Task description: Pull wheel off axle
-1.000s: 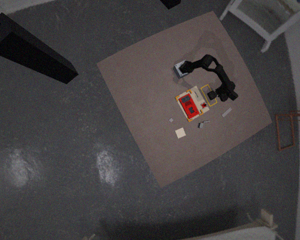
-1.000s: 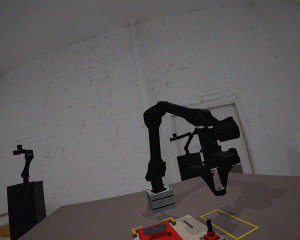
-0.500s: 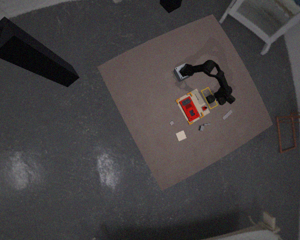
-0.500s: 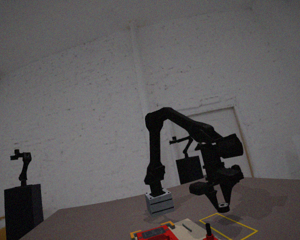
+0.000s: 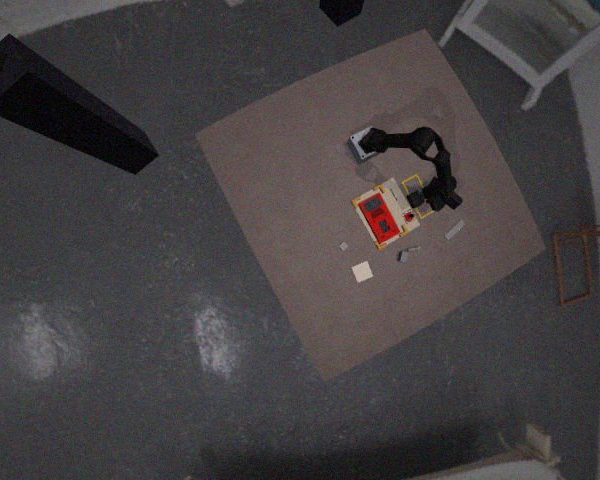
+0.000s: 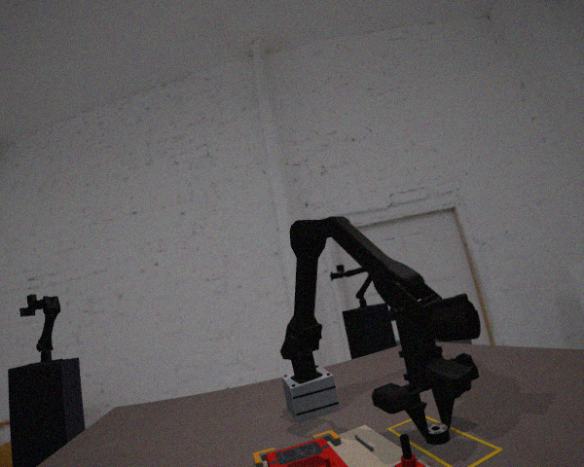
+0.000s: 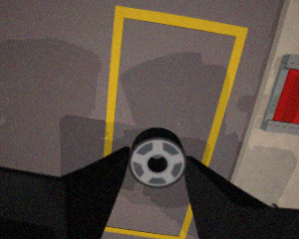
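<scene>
The arm (image 6: 332, 281) rises from its base, bends at the elbow and slopes down toward 4 o'clock. Its pincer (image 6: 435, 427) points straight down, fingers clamped on the wheel (image 7: 156, 164).

Seen from the exterior view: claw (image 6: 434, 420) lowered inside the marked area (image 6: 488, 444) on the desk (image 6: 192, 427), closed on the wheel (image 6: 437, 432), wheel at or just above the desk surface, contact not clear; upright axle (image 6: 405, 446) just left of the marked area, standing apart from the wheel; board (image 6: 355, 436) left of that area; arm base (image 6: 310, 395) behind the board; from the wrist view, wheel (image 7: 156, 164) between the fingers, within the outline.
</scene>
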`<state>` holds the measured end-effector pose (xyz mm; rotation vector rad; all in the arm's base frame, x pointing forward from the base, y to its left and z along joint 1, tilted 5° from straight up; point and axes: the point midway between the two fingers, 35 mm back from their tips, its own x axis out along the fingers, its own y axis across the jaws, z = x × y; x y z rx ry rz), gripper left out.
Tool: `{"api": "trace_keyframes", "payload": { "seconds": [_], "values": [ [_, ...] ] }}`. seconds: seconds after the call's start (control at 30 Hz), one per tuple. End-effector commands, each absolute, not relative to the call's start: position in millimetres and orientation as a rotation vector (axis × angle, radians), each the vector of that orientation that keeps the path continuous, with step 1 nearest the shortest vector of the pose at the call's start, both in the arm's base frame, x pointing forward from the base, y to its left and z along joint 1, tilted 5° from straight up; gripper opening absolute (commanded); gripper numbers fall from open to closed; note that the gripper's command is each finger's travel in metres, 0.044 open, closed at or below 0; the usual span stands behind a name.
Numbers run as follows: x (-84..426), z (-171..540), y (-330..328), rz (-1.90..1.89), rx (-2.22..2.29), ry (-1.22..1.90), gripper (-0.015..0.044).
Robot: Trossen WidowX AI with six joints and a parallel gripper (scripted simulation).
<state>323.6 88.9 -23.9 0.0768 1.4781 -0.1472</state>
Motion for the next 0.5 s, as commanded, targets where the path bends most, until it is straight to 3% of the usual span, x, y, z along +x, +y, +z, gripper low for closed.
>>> {"api": "trace_keyframes", "payload": {
  "seconds": [0.0,0.27,0.47],
  "values": [
    [323.5,-23.6,88.9,-0.147,0.077,1.478,0.0079],
    [323.6,-21.2,89.1,-0.147,0.077,1.478,0.0289],
    [320.1,28.7,92.1,-0.147,0.073,1.479,0.03]
  ]
}}
